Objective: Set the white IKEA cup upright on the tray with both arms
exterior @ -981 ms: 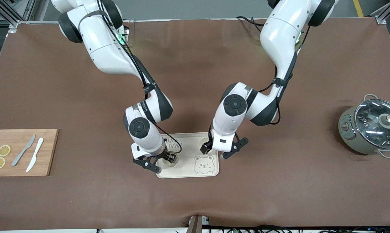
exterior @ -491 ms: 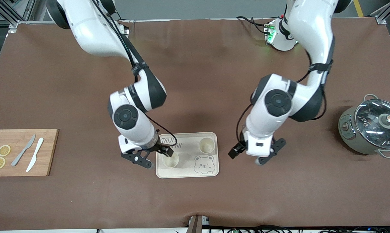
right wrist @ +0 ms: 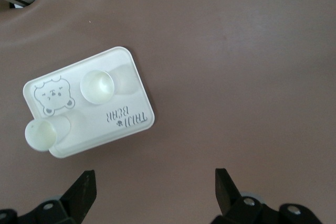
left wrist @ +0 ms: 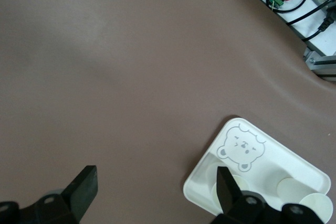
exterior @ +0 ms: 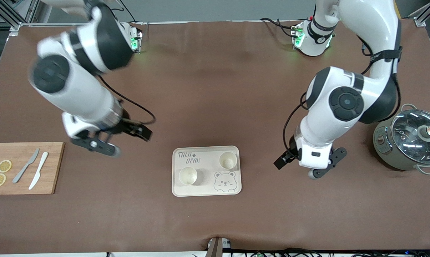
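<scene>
My left claw point(exterior: 296, 167) hangs spread and empty over bare tabletop point(exterior: 215, 89) beside the tray point(exterior: 206, 189). My right claw point(exterior: 120, 141), also spread and empty, hangs between tray and board point(exterior: 54, 167). Both cups point(exterior: 188, 176) point(exterior: 228, 160) stand upright on the tray.

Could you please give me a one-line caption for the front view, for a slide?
Two white cups stand upright on the tray; the open left gripper and open right gripper hang above bare table either side.
</scene>
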`<control>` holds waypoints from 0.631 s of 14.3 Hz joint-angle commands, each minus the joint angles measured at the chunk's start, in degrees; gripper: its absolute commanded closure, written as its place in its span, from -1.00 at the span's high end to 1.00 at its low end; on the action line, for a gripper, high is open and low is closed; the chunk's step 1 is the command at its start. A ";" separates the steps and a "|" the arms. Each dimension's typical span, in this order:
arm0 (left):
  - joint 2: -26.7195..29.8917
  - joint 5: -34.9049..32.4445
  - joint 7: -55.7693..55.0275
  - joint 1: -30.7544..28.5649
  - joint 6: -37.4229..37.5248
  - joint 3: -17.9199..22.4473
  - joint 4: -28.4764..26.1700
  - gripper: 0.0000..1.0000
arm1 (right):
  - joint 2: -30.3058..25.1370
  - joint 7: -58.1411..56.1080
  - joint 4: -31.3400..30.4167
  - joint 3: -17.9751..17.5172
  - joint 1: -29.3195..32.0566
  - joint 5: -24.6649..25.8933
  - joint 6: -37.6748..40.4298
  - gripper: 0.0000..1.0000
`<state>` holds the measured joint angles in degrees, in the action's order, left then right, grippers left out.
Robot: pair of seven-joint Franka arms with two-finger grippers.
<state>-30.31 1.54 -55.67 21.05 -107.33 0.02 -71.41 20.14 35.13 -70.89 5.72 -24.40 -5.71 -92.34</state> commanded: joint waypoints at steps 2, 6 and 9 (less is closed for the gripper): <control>4.99 0.48 6.26 -2.85 4.40 -0.02 -2.24 1.00 | -17.47 -9.61 -18.81 -0.44 5.13 0.87 -1.26 1.00; 7.63 -0.75 13.02 -5.67 7.92 -0.02 -2.68 1.00 | -23.74 -18.15 -26.58 -0.44 11.19 6.32 -2.49 1.00; 9.74 -0.75 18.73 -8.30 10.20 -0.10 -2.59 1.00 | -23.13 -28.42 -26.58 -0.44 18.57 5.89 -3.71 1.00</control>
<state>-23.52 1.46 -40.53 14.17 -98.79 0.18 -72.14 -2.29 12.37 -95.82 6.38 -10.66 -0.27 -94.33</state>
